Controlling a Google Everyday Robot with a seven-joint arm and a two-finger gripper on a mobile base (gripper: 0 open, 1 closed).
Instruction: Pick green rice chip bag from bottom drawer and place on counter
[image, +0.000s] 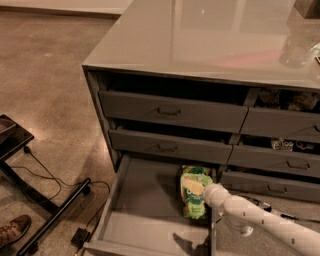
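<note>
Inside grey metal bottom drawer (145, 200), lower centre: grasp step, white gripper (206, 191) against crinkly green rice chip bag (191, 199), clasp unreadable; next, lift clear.

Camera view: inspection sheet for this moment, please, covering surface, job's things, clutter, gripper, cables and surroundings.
Surface: counter, glossy grey, reflecting light.
Job's things: green rice chip bag lies in the bottom drawer, at its right side; drawer pulled out; bag not yet on the counter.
Clutter: clear item at the counter's right edge; packets in the right-hand drawers.
Gripper: gripper on the white arm, against the bag's right edge inside the drawer.
Cables: black cable on the floor at left, running to a small black box.
Surroundings: brown floor; black stand; brown shoe at lower left.
</note>
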